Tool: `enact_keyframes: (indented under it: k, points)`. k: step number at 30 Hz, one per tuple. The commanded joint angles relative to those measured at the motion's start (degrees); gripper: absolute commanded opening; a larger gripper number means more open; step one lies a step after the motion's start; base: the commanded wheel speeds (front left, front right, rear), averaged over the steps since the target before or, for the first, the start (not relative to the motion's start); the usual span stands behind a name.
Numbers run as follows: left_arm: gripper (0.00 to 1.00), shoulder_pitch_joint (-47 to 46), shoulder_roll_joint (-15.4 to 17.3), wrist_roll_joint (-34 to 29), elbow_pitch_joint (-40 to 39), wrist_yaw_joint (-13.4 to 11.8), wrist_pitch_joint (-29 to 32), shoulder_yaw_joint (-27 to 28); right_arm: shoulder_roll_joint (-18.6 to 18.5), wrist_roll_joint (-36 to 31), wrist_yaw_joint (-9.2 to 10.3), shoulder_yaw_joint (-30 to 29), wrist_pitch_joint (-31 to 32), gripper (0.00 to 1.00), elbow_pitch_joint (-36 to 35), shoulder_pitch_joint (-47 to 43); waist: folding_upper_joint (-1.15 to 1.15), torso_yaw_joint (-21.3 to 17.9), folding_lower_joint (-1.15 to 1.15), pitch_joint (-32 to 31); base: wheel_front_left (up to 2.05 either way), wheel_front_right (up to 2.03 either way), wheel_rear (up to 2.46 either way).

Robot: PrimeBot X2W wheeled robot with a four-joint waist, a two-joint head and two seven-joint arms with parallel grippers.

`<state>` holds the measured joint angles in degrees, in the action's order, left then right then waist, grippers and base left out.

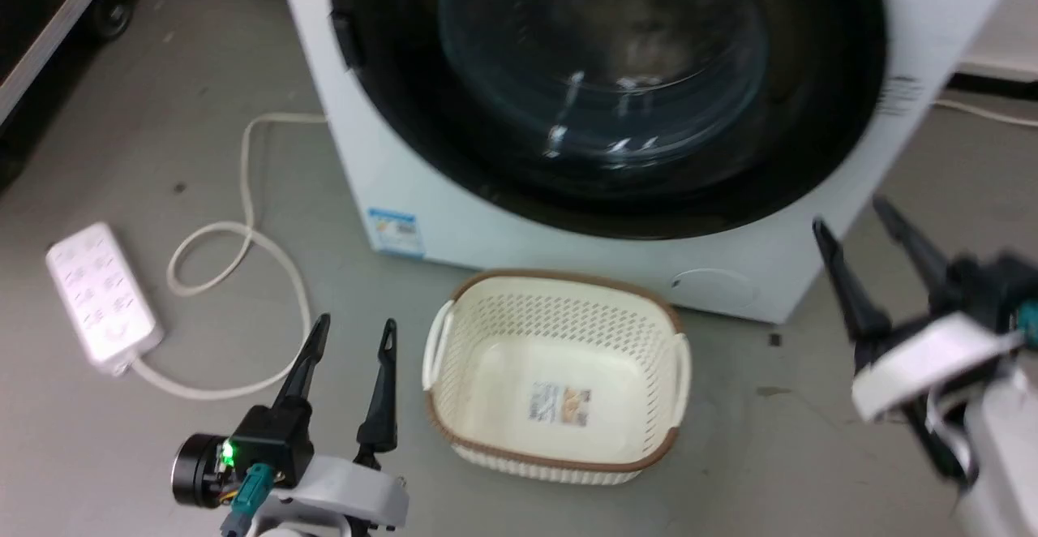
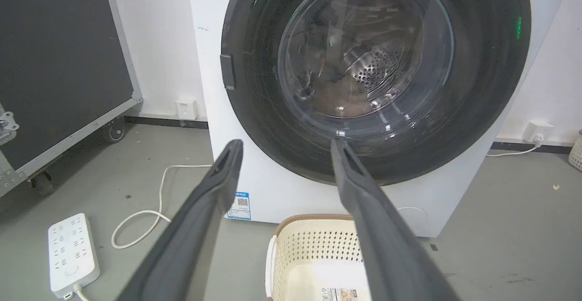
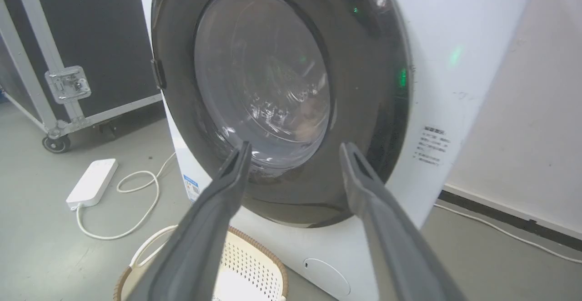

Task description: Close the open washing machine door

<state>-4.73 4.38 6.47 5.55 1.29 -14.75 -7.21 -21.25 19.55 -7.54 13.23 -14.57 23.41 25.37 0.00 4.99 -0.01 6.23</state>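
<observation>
Black fingers [image 1: 304, 371] of the left hand [image 1: 354, 328] spread apart, nothing between them. Hand sits low over the grey floor [image 1: 122, 440], tips pointing toward the washing machine [image 1: 381, 188]. Right hand [image 1: 849, 216] blurred in head view, near the machine's lower right corner. Its wrist view shows both fingers [image 3: 213, 219] set wide, holding nothing, clear of the machine.

Between the hands, on the floor: cream perforated basket [image 1: 559, 314] with brown rim, just in front of the machine, a label on its bottom.

Beyond it, the washing machine door [image 1: 616, 83]: round, black, glass bowl at centre, lying flat against the white machine front. Small dark tab [image 2: 227, 71] on the door's left edge.

Left of the machine: white power strip [image 1: 101, 298], white cord [image 1: 244, 188] looped on the floor. Further left, black wheeled case [image 2: 59, 64] with metal edging.
</observation>
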Motion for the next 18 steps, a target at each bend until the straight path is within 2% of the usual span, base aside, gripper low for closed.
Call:
enact_keyframes:
  k: [1, 9, 12, 18]
  points:
    - [1.0, 0.9, 0.1, 0.4, 0.3, 0.3, -0.2, 0.4, 1.8, -1.7, 0.05, -2.4, -0.4, 1.0, -2.4, -3.8, 0.0, -3.0, 0.01, -2.8, 0.0, 0.0, 0.0]
    - [1.0, 3.1, 0.2, 1.2, 2.5, 1.3, -0.2, 1.3, 13.5, -11.7, 0.05, -13.6, -0.4, 1.0, -14.8, -20.1, 0.0, -5.1, 0.01, -4.4, 0.0, 0.0, 0.0]
    - [1.0, 3.9, 0.0, 1.6, 3.3, 1.3, -0.2, 1.6, 15.5, -15.8, 0.05, -15.0, -0.4, 1.0, -17.5, -23.9, 0.0, -5.6, 0.01, -4.7, 0.0, 0.0, 0.0]
    - [1.0, 4.8, -0.1, 1.4, 4.0, 1.6, -0.2, 1.5, 17.5, -17.9, 0.05, -15.6, -0.4, 1.0, -18.3, -27.3, 0.0, -5.9, 0.01, -5.2, 0.0, 0.0, 0.0]
